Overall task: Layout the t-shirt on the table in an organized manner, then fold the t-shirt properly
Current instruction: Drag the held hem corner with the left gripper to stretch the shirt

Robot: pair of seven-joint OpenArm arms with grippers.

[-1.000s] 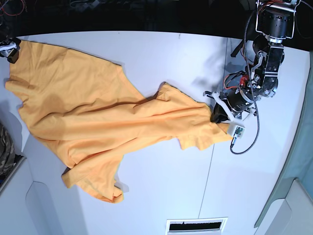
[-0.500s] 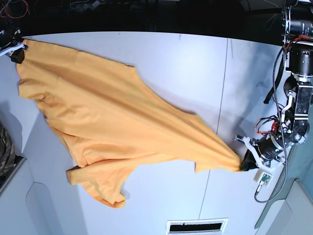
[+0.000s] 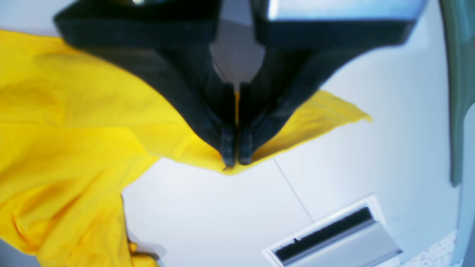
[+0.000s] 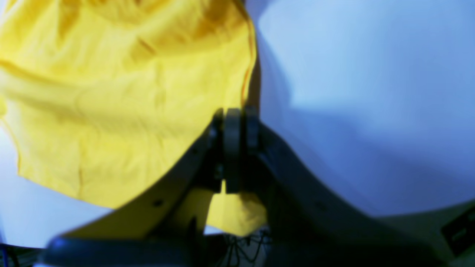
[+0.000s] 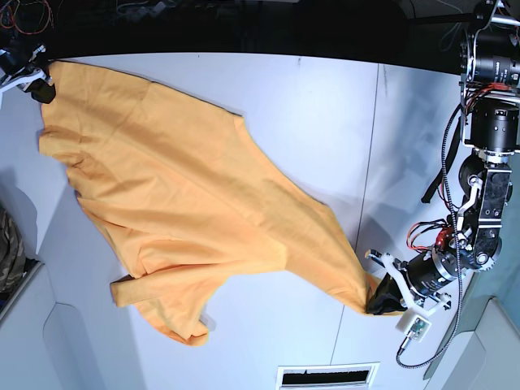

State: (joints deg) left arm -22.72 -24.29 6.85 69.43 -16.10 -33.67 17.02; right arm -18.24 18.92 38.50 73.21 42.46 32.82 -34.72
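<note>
The orange-yellow t-shirt (image 5: pixel 187 195) lies stretched in a diagonal across the white table (image 5: pixel 309 106), from far left to near right. My left gripper (image 5: pixel 379 302) is shut on its near-right corner; the left wrist view shows the black fingers (image 3: pixel 207 111) pinching a fold of the t-shirt (image 3: pixel 74 129) at the gripper's tip (image 3: pixel 234 161). My right gripper (image 5: pixel 41 88) holds the far-left corner at the table's back edge. In the right wrist view the gripper (image 4: pixel 233 118) is shut on the t-shirt (image 4: pixel 111 92). One sleeve hangs loose toward the front left.
A thin dark seam (image 5: pixel 366 179) crosses the table on the right side. A slotted vent (image 5: pixel 325 375) sits at the front edge, also visible as the vent (image 3: pixel 330 233) in the left wrist view. Camouflage cloth (image 5: pixel 8 248) lies off the table's left edge.
My left gripper has pulled its corner of the shirt far toward the front right of the table, stretching the cloth out. My right gripper has shifted slightly right along the back edge with its corner.
</note>
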